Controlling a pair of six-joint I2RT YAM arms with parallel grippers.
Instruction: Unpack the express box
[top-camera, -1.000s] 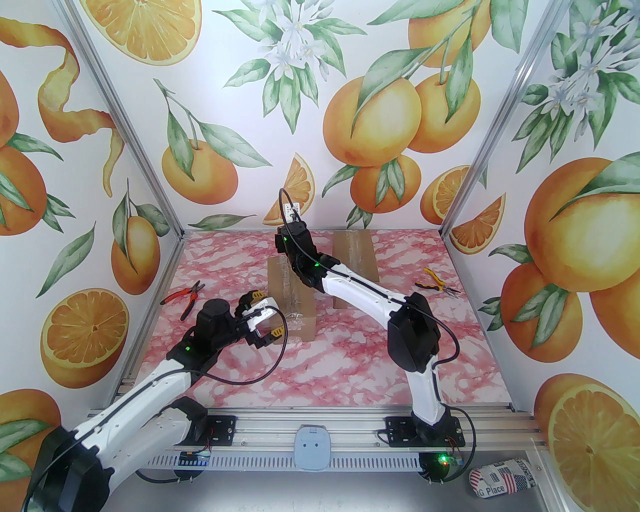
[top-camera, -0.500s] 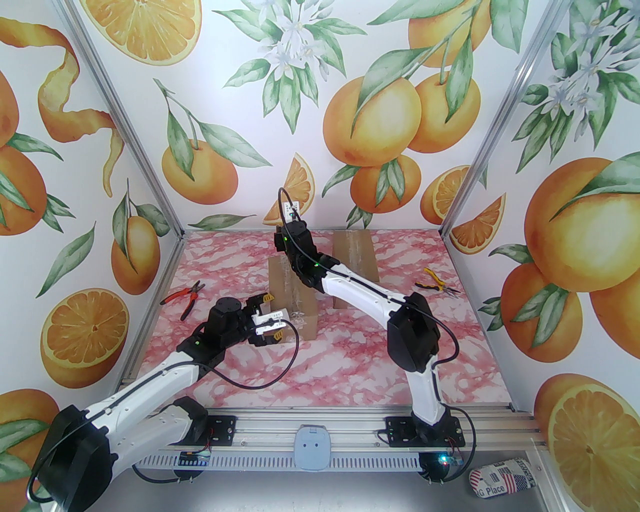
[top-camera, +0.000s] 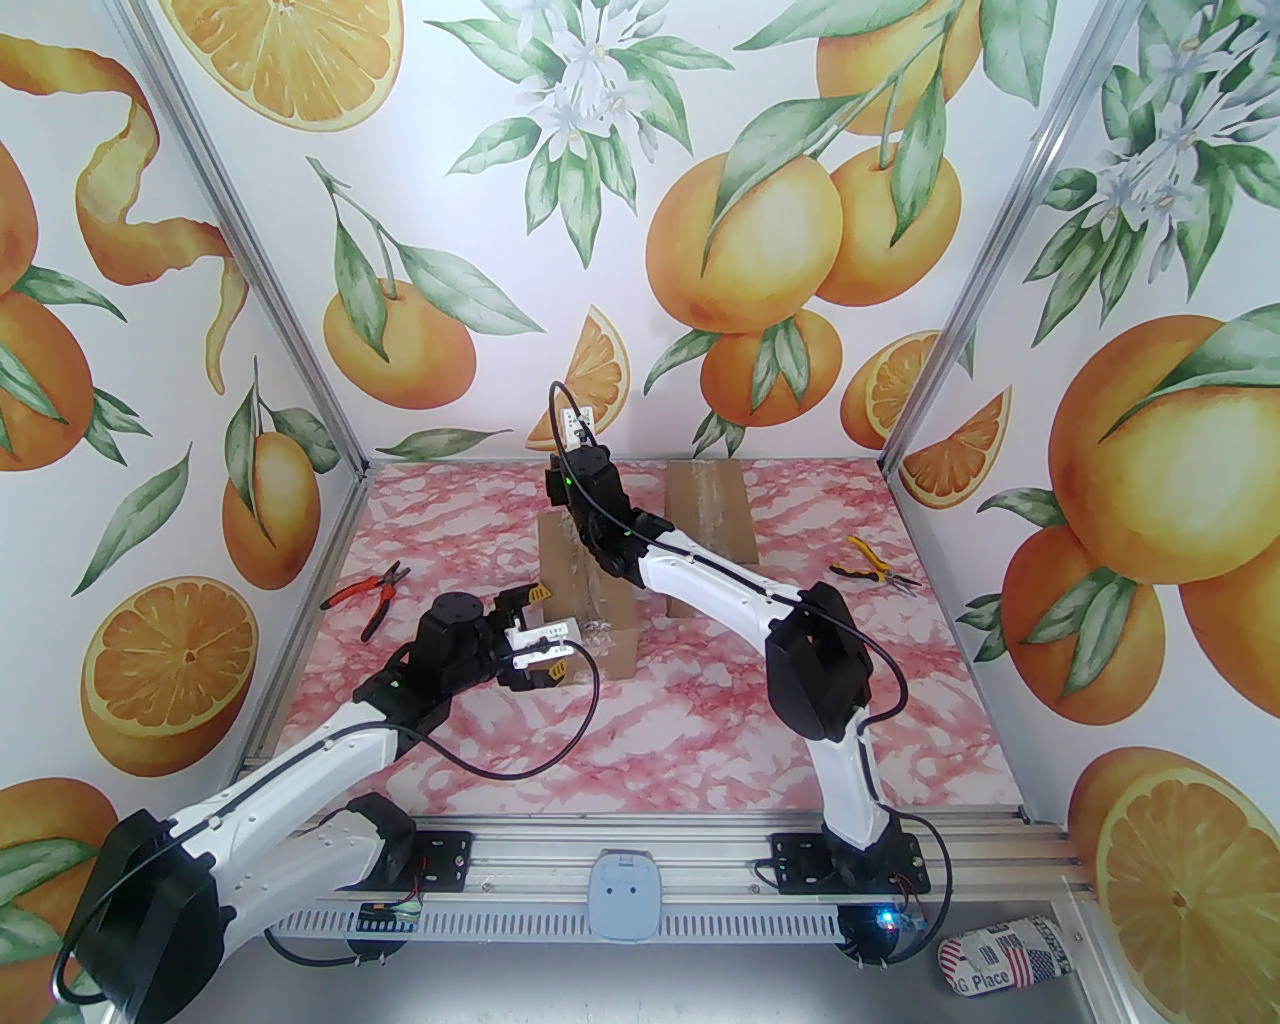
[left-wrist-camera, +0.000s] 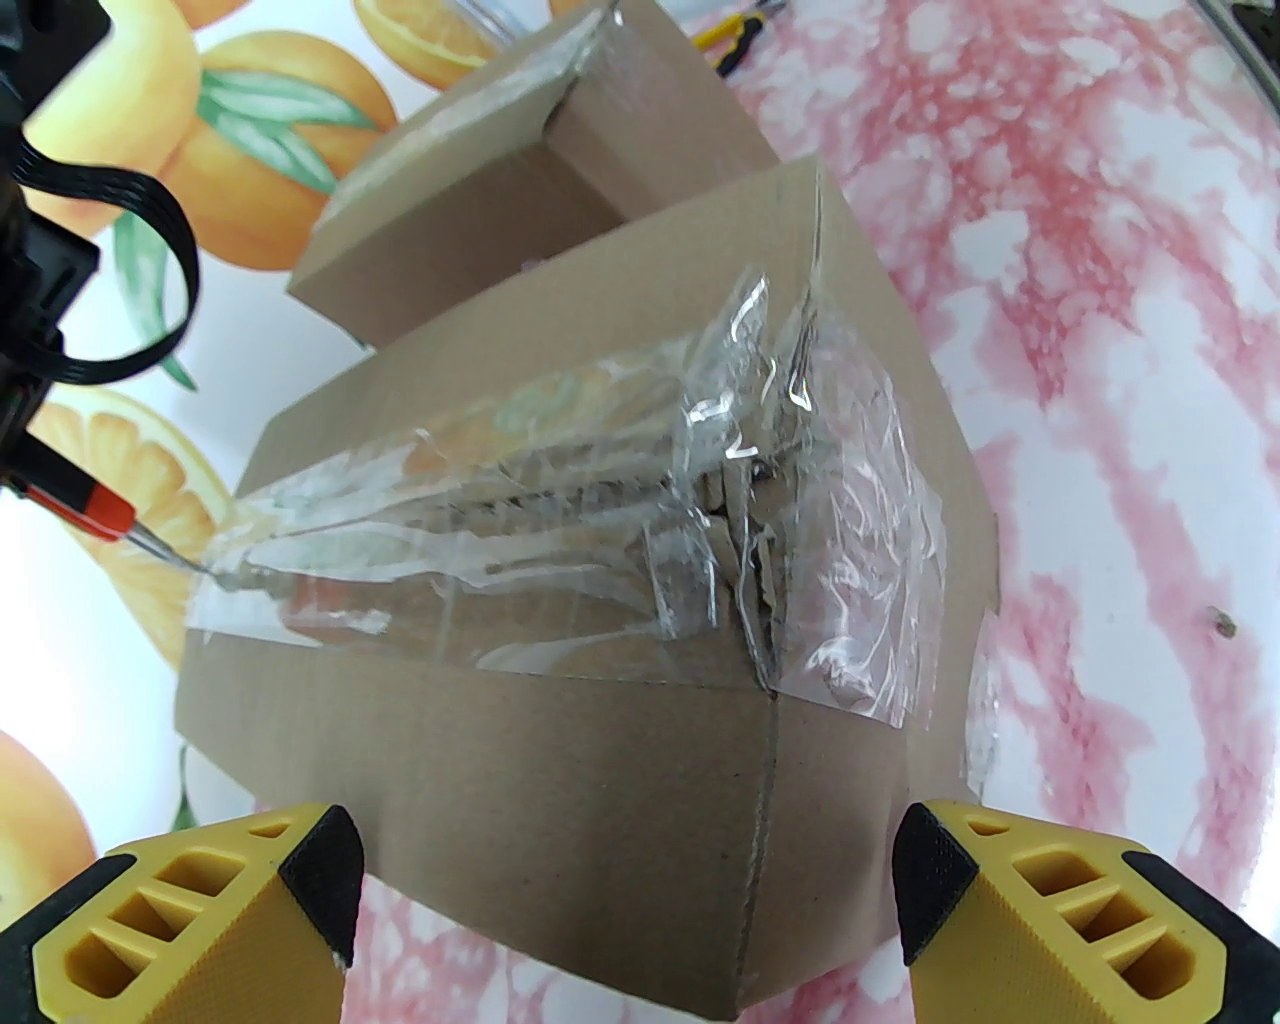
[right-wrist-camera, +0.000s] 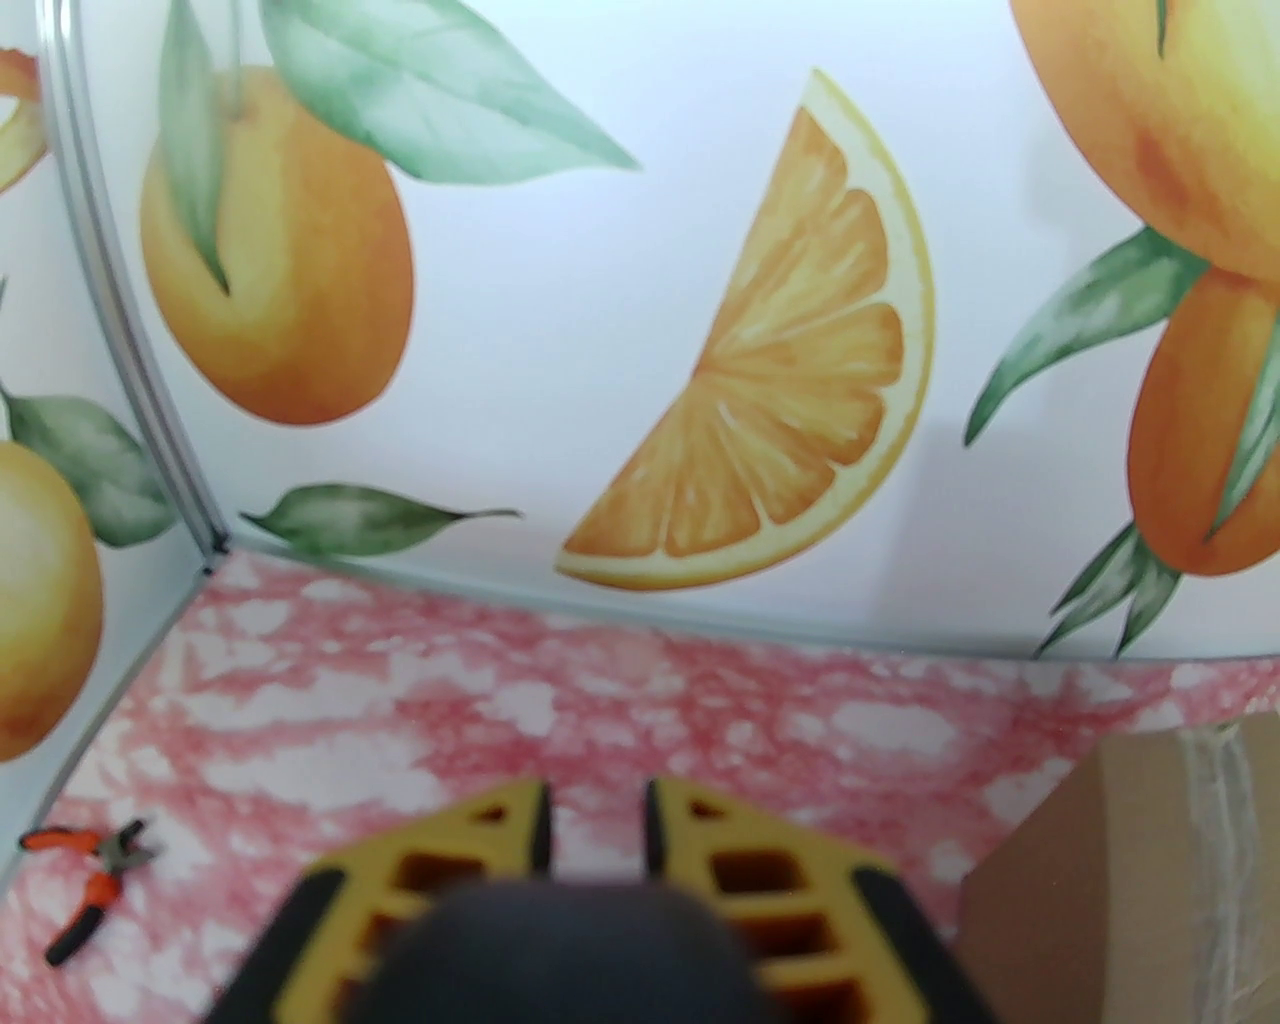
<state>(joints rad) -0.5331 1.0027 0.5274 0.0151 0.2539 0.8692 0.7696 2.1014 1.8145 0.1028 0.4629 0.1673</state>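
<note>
orange-print walls (top-camera: 640, 200) close off three sides of a pink marbled worktop (top-camera: 700, 720). the left arm (top-camera: 300, 770) reaches in from the near left corner, and the right arm (top-camera: 720, 590) stretches diagonally toward the back wall, its wrist raised over the far end of the nearer carton.

the express box (top-camera: 560, 570) lies flat around the middle of the worktop, long side running front to back. a second box (top-camera: 712, 510) sits behind it to the right, near the back wall and a little apart.

the left tool (top-camera: 548, 635) hangs just left of the express box's near end. from its own camera the left tool (left-wrist-camera: 625, 870) is spread wide, with the express box (left-wrist-camera: 600, 760) beyond the fingertips and neither pad touching it. the right tool (right-wrist-camera: 597, 830) has its fingers drawn close with a slim gap between them; whether they pinch anything i cannot tell.

red pliers (top-camera: 365, 590) lie near the left wall, and yellow pliers (top-camera: 870, 565) near the right wall.

clear tape (left-wrist-camera: 600, 500) runs along the top seam, crinkled, with torn cardboard edges showing toward the near end. a thin metal point on a red stub (left-wrist-camera: 105, 515) touches the tape at its far end; what carries it is cut off at the frame edge.
</note>
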